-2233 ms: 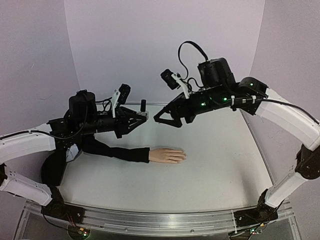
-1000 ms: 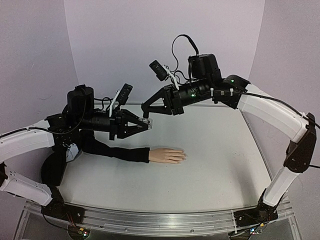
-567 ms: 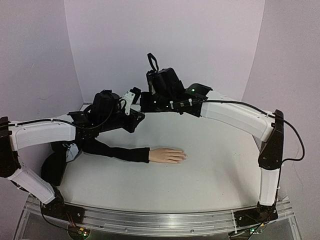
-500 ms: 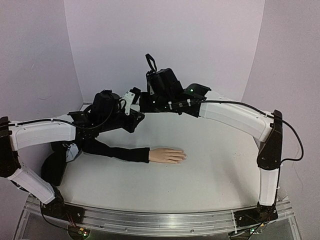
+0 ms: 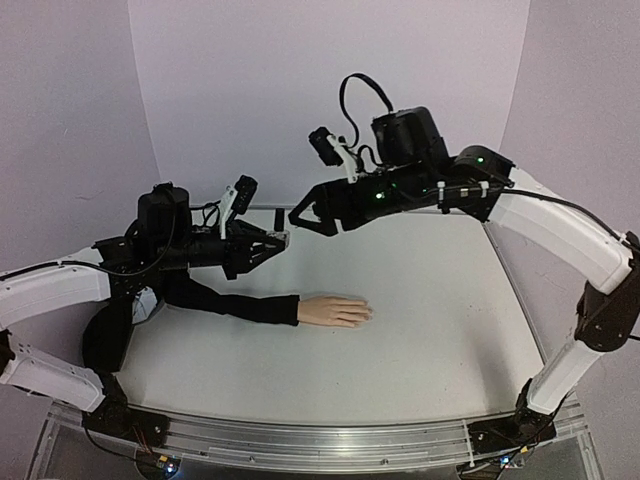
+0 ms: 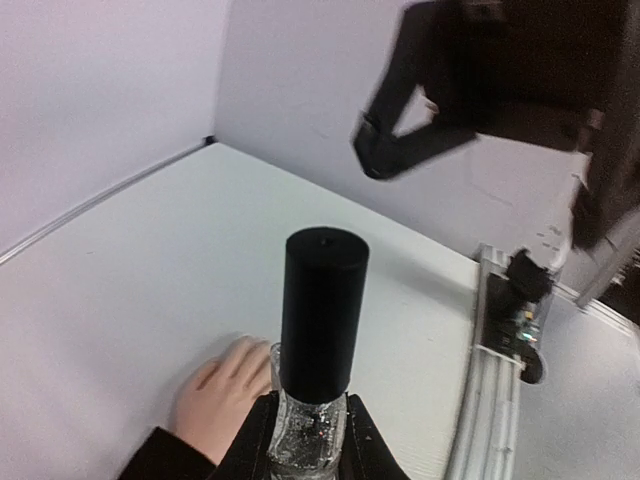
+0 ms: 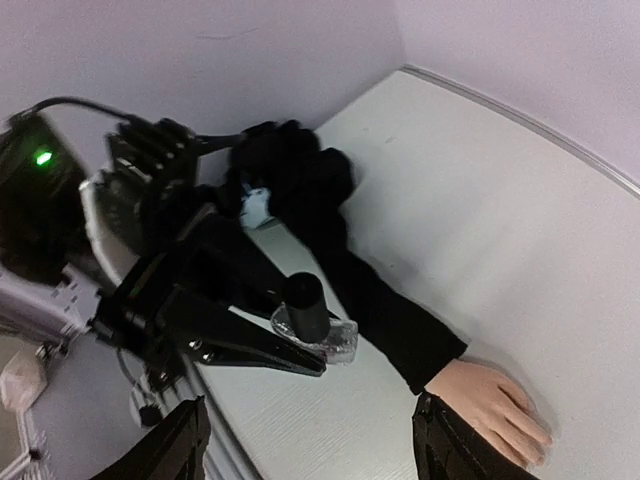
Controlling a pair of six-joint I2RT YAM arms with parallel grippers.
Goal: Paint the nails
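A pale mannequin hand (image 5: 335, 311) lies flat mid-table, extending from a long black sleeve (image 5: 230, 302). Its nails at the fingertips (image 5: 366, 313) are too small to make out. Above the sleeve my left gripper (image 5: 283, 238) is shut on a small clear polish bottle (image 6: 305, 440), whose tall black cap (image 6: 322, 310) is still on. The right wrist view shows this bottle (image 7: 312, 318) pinched between the left fingers (image 7: 250, 352), above the sleeve (image 7: 370, 300) and left of the hand (image 7: 495, 405). My right gripper (image 5: 308, 218) hovers open just right of the bottle, with nothing between its jaws (image 7: 310, 460).
The sleeve ends in a bunched black cloth (image 5: 105, 340) at the table's left edge. An aluminium rail (image 5: 320, 440) runs along the near edge. Lilac walls close the back and both sides. The right arm spans the back right of the table.
The right gripper is open. It is a little nearer the bottle than two seconds ago, and the left gripper still holds the bottle.
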